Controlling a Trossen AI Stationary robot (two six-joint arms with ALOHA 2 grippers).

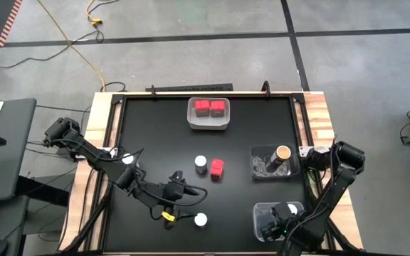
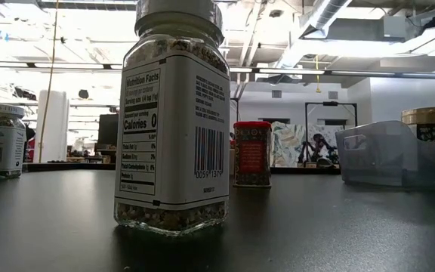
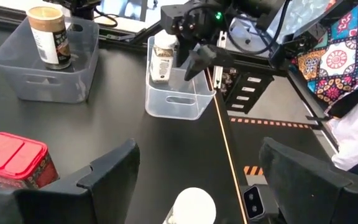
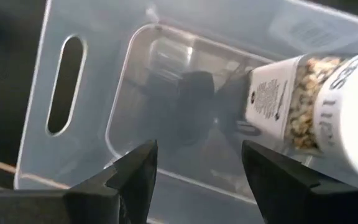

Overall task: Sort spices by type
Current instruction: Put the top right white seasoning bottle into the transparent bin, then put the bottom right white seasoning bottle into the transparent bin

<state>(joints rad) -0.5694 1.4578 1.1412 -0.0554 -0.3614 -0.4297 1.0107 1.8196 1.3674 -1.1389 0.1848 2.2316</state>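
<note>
The black table (image 1: 155,135) carries three bins. The white bin (image 1: 208,125) at the far edge holds two red boxes (image 1: 210,107). A clear bin (image 1: 260,171) on the right side holds the brown jar (image 1: 282,154). A second clear bin (image 1: 262,211) sits at the near right corner, with a white-lidded jar (image 3: 162,55) standing upright inside it.

The left arm (image 1: 95,156) reaches from the left edge across the near half of the table, held high. The left gripper (image 1: 180,190) has its fingers (image 3: 107,171) spread wide and holds nothing; a loose white-lidded jar (image 1: 201,220) stands just beyond it, between the fingertips in the wrist view but not touched.

The right arm (image 1: 337,174) folds down from the right edge over the near bin. The right gripper (image 4: 197,168) points into that bin with its fingers partly apart and empty; the jar there is beside the fingers, not between them.

At mid-table a third white-lidded jar (image 1: 201,163) and a red box (image 1: 217,168) stand just beside each other, apart from both grippers.
</note>
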